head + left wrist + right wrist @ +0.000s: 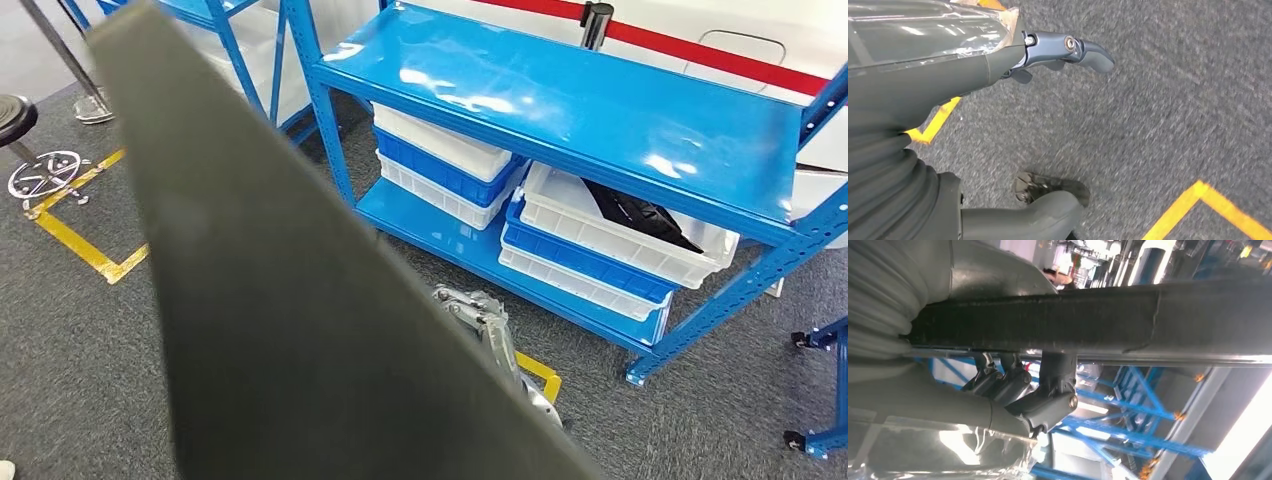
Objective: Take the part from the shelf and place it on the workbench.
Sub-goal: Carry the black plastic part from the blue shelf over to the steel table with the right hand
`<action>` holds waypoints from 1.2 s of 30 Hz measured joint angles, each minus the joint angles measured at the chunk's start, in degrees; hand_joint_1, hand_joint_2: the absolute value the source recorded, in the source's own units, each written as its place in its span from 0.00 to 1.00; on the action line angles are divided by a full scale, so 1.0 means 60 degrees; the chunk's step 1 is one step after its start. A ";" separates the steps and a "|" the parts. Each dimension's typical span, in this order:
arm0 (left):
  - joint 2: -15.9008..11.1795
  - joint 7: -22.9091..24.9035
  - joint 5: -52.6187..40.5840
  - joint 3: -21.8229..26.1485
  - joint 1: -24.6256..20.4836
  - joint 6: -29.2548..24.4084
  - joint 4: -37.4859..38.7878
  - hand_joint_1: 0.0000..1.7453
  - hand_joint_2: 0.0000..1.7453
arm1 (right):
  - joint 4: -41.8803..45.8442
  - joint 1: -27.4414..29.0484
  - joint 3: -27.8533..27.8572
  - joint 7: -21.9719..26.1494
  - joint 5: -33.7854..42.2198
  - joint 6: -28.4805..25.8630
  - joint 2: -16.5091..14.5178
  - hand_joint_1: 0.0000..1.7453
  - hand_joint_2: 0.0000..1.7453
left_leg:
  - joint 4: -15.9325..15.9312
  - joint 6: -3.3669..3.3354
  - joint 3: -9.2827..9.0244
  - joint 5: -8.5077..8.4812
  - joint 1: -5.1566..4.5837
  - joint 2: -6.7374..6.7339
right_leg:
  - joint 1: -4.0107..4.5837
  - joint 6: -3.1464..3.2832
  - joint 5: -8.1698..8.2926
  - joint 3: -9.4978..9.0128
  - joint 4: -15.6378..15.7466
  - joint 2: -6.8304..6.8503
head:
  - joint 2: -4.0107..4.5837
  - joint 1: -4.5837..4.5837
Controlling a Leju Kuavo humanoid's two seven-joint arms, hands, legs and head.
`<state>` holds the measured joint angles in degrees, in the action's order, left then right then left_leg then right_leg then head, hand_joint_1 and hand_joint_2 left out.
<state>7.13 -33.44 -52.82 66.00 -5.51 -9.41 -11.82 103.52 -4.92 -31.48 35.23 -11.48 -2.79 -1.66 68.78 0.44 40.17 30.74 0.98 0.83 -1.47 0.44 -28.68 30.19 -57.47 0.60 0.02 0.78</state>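
A large dark grey flat panel [300, 300], the part, stands tilted close in front of me and hides much of the floor in the head view. My right hand [472, 310] sits at the panel's right edge. In the right wrist view its fingers [1018, 385] wrap over the panel's dark edge [1098, 315] and grip it. My left hand [1048, 75] hangs over the grey carpet, one finger stretched out and the thumb [1048, 215] apart from it, with nothing between them. The blue shelf [600, 110] stands ahead to the right.
White and blue bins [610, 240] sit on the shelf's lower level, one holding a black part [640, 215]. Yellow floor tape [85, 250] and a stool base [45, 175] lie to the left. A red barrier belt [700, 50] runs behind the shelf. A blue wheeled frame [825, 390] stands at the right.
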 joint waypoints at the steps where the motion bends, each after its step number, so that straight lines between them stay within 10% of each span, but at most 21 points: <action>1: 0.0073 -0.0020 -0.0106 -0.0017 -0.0014 -0.0017 0.0001 0.00 1.00 | 0.0170 0.0027 0.0174 -0.0092 -0.0048 0.0123 0.0039 1.00 1.00 | 0.0604 0.0029 0.0278 0.0235 0.0023 -0.0071 | 0.0024 0.0008 -0.0007 0.0003 -0.0001 0.0117 | 0.0000 -0.0003; 3: 0.0173 -0.0065 -0.0368 -0.0103 -0.0023 0.0009 0.0003 0.00 1.00 | 0.0473 0.0135 0.0497 -0.0206 -0.0248 0.0229 0.0082 1.00 1.00 | 0.0921 0.0052 0.0409 0.0217 0.0053 -0.0126 | 0.0045 0.0019 -0.0020 0.0003 -0.0002 0.0328 | 0.0000 -0.0003; 8: 0.0205 -0.0076 -0.0732 -0.0440 -0.0212 0.0150 -0.0001 0.00 1.00 | 0.1082 0.0456 0.1067 -0.0225 -0.0715 0.0196 0.0034 1.00 1.00 | -0.1685 -0.0114 -0.1009 -0.0784 -0.0060 -0.0630 | 0.0138 -0.0082 -0.0084 -0.0038 -0.0003 0.0690 | 0.0001 -0.0014; 12: 0.0213 -0.0060 -0.0751 -0.0543 -0.0267 0.0158 -0.0001 0.00 1.00 | 0.1239 0.0552 0.1218 -0.0225 -0.0765 0.0187 -0.0002 1.00 1.00 | -0.1872 -0.0313 -0.1034 -0.0839 -0.0127 -0.0402 | 0.0154 -0.0266 -0.0096 -0.0083 0.0061 0.0852 | -0.0001 -0.0035; 16: 0.0243 -0.0045 -0.0711 -0.0592 -0.0342 0.0162 -0.0003 0.00 1.00 | 0.1292 0.0565 0.1338 -0.0122 -0.0676 0.0160 -0.0018 1.00 1.00 | -0.2110 -0.0526 -0.1132 -0.1016 -0.0072 -0.0086 | 0.0125 -0.0193 -0.0841 0.0564 -0.1408 0.0117 | -0.0001 -0.0101; 19: 0.0201 -0.0007 -0.0438 -0.0574 -0.0379 0.0046 -0.0010 0.00 1.00 | 0.0990 0.0432 0.1389 0.0234 -0.0217 0.0171 0.0015 1.00 1.00 | -0.2094 -0.0540 -0.1099 -0.1037 -0.0078 0.0269 | 0.0104 -0.0251 -0.1116 0.1163 -0.2527 -0.0033 | 0.0001 -0.0123; 23: 0.0123 -0.0026 0.0057 -0.0381 -0.0345 -0.0256 -0.0012 0.00 1.00 | 0.0254 -0.0076 0.1303 0.0678 0.0409 0.0308 -0.0029 1.00 1.00 | -0.1943 -0.0430 -0.1043 -0.1015 -0.0095 0.0727 | 0.0010 -0.0508 -0.0151 0.0241 -0.0427 -0.0395 | 0.0000 -0.0126; 27: 0.0004 -0.0075 0.0088 -0.0265 -0.0208 -0.0332 -0.0014 0.00 1.00 | -0.0180 -0.0466 0.1176 0.0715 0.0533 0.0206 -0.0192 1.00 1.00 | -0.1857 -0.0219 -0.0853 -0.1045 -0.0075 0.0920 | 0.0035 -0.0269 0.0017 0.0115 -0.0072 -0.0337 | 0.0001 -0.0110; 33: -0.0038 -0.0019 -0.0185 -0.0260 -0.0302 -0.0361 -0.0012 0.00 1.00 | -0.0267 -0.0586 0.1176 0.0665 0.0557 -0.0039 -0.0311 1.00 1.00 | 0.0766 0.0007 0.0426 0.0189 -0.0018 -0.0083 | 0.0093 0.0046 0.0015 0.0097 -0.0041 0.0269 | 0.0001 0.0033; 36: -0.0045 0.0020 -0.0229 -0.0264 -0.0321 -0.0362 -0.0012 0.00 1.00 | -0.0266 -0.0548 0.1177 0.0665 0.0511 -0.0106 -0.0307 1.00 1.00 | 0.0121 -0.0039 0.0072 -0.0337 -0.0005 -0.0209 | 0.0127 0.0066 -0.0017 0.0069 -0.0040 0.0533 | 0.0000 0.0039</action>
<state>6.86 -33.32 -54.19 64.41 -7.44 -11.58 -11.89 101.92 -8.21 -24.41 39.22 -8.42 -3.43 -3.50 69.51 0.21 40.60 28.72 0.95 -0.42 -0.71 0.84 -28.78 30.60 -57.72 3.80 0.02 1.01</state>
